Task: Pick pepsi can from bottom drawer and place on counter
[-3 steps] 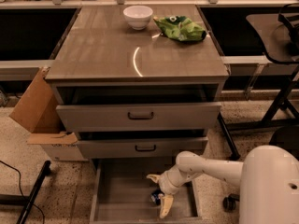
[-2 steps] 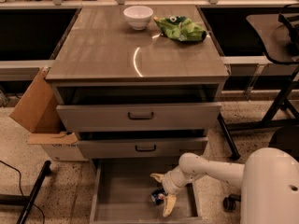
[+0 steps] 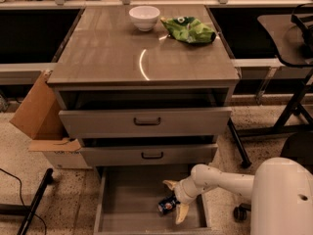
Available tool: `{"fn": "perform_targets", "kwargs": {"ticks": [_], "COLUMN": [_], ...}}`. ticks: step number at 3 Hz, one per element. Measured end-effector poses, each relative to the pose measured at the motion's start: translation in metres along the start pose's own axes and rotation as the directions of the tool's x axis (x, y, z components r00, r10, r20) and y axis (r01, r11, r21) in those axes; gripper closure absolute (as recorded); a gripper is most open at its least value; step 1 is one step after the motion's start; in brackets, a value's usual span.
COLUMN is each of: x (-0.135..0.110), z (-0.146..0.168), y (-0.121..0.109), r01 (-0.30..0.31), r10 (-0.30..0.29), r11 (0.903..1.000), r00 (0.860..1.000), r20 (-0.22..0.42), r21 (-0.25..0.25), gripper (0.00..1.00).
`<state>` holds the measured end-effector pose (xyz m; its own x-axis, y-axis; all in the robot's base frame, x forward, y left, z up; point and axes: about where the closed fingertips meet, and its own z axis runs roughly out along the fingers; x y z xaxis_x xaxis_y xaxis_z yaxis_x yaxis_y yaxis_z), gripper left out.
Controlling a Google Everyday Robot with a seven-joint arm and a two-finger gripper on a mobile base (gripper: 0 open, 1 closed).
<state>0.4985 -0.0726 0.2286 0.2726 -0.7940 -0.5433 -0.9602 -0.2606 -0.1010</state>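
Bench (image 3: 112,53) carried a white bowl (image 3: 144,17) and a green snack bag (image 3: 188,29) at its far edge. Bottom drawer (image 3: 128,207) stood pulled fully out. Compared with a second earlier, the gripper (image 3: 175,199) had edged slightly rightward inside the drawer, with the can barely moved. Judged: still lining up, grasp not made. Jaws spread wide, straddling the pepsi can (image 3: 167,205), which lay on its side on the drawer floor between them. Contact could not be told.
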Motion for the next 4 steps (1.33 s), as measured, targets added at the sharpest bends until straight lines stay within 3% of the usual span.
{"fn": "perform_targets", "kwargs": {"ticks": [2, 4], "x": [0.041, 0.076], "z": [0.025, 0.063], "y": [-0.012, -0.017], "r01": [0.005, -0.027], "r10": [-0.005, 0.02], "r11": [1.0, 0.9989], "r00": [0.996, 0.986], "r20": [-0.094, -0.168], "r21": [-0.006, -0.038], "gripper": [0.0, 0.02]}}
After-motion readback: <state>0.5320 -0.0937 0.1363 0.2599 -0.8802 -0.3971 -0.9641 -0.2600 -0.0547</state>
